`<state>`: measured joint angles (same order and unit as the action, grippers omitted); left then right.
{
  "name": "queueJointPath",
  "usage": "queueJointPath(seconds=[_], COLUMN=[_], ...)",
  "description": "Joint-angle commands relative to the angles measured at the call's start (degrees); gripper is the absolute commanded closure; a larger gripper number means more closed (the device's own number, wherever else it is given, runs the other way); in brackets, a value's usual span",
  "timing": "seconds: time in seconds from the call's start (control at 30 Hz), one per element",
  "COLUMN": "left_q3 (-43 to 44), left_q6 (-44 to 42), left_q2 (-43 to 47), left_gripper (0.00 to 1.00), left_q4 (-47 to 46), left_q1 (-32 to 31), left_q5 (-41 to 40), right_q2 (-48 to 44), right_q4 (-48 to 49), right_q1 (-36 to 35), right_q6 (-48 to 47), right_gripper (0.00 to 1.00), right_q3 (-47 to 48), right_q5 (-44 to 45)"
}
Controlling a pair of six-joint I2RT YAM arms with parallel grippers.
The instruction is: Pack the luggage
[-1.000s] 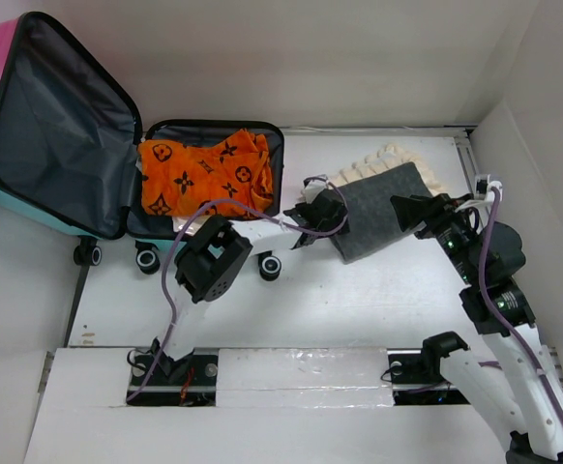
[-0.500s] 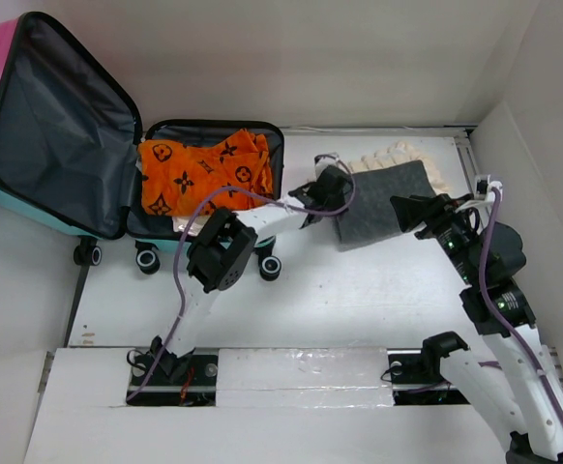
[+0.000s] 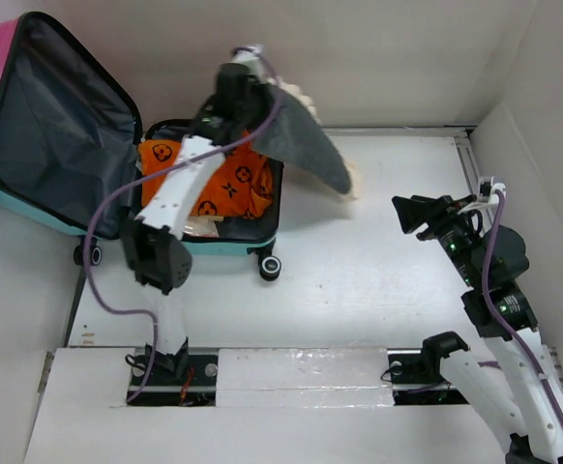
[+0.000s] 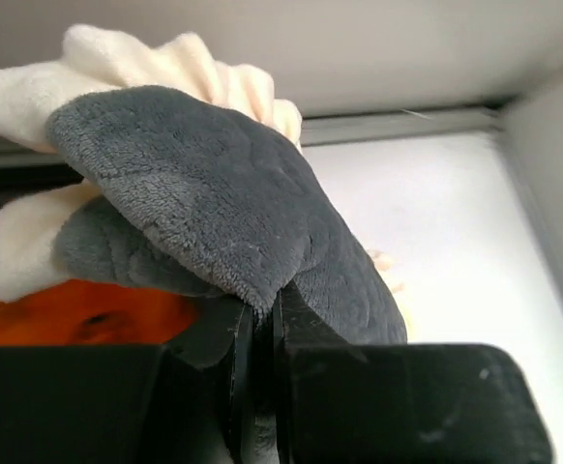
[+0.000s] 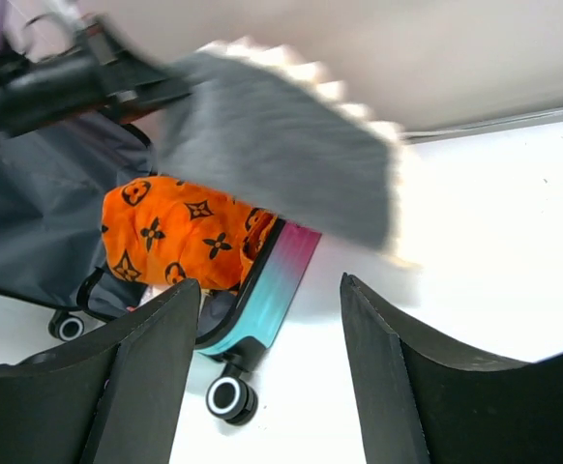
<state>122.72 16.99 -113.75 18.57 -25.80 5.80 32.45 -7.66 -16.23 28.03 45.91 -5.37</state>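
Note:
The luggage (image 3: 54, 126) lies open at the left of the top view, its dark-lined lid upright and its pink-to-teal shell (image 5: 274, 275) also in the right wrist view. An orange patterned cloth (image 3: 219, 184) fills the lower half. My left gripper (image 3: 238, 82) is raised above the luggage's far edge and shut on a corner of a grey and cream blanket (image 3: 306, 145). The blanket hangs down to the right. In the left wrist view the left gripper (image 4: 259, 314) pinches the blanket's grey fold (image 4: 214, 193). My right gripper (image 3: 407, 215) is open and holds nothing, off to the right.
White walls close in the table at the back and at the right (image 3: 543, 145). A white board (image 3: 291, 387) covers the near edge between the arm bases. The luggage's wheels (image 3: 270, 266) stick out toward the table's middle.
My left gripper shut on the blanket and carried it up from the table, leftward, to above the luggage. The right arm has not moved.

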Motion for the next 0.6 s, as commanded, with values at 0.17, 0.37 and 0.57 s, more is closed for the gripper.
queueJointPath(seconds=[0.17,0.37,0.57], left_q3=[-29.26,-44.13,-43.97], left_q6=[1.8,6.99,8.14], left_q2=[18.64,24.63,25.95], left_gripper=[1.0,1.0,0.82], left_q4=[-5.02,-11.18,-7.68], left_q1=[27.87,37.66,39.16], left_q5=[5.88,4.77,-3.24], right_q2=[0.07,1.39,2.53], right_q4=[2.74,3.27,3.27], right_q1=[-1.52,-1.53,-1.53], right_q6=[-0.52,-0.52,-0.52], right_gripper=[0.33,0.33,0.33], right_q3=[-0.73,-0.73,-0.73], right_q5=[0.27,0.27,-0.96])
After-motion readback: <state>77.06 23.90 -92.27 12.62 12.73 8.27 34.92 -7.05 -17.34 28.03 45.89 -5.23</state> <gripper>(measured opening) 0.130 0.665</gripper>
